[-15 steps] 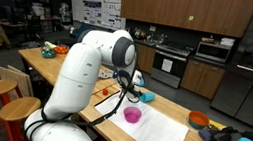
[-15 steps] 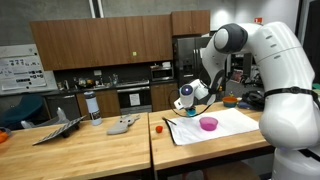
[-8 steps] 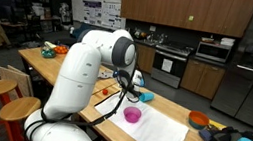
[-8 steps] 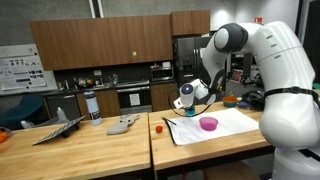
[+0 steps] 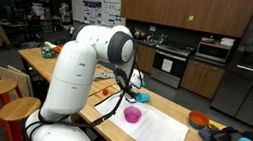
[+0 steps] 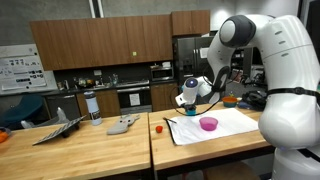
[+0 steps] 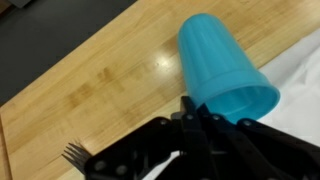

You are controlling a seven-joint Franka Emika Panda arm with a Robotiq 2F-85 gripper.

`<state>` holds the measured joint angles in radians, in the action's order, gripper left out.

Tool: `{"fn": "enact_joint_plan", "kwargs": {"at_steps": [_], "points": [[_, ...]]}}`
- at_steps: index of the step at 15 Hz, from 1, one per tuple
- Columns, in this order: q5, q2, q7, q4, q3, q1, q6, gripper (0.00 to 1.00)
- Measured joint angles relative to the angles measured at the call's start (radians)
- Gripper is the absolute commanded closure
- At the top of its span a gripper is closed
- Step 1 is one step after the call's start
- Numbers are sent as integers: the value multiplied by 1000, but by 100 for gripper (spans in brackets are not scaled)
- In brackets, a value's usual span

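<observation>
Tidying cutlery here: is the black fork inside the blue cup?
No, in the wrist view the black fork shows its tines over the wooden table, well apart from the blue cup at the pincer.

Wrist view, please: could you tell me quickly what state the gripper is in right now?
Gripper: closed, fingertips at the rim of the cup; whether it grips the cup or the fork beside it cannot be told.
</observation>
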<state>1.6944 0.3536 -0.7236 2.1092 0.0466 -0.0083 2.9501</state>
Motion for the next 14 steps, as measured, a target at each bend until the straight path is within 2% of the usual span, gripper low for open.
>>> {"fn": "enact_joint_plan", "kwargs": {"at_steps": [3, 8, 11, 14], "points": [[-89, -62, -69, 79, -3, -14, 4, 99], [-164, -152, -145, 153, -13, -43, 5, 99], [-247, -185, -243, 176, -15, -65, 27, 99], [-375, -210, -400, 213, -13, -91, 124, 99]]}}
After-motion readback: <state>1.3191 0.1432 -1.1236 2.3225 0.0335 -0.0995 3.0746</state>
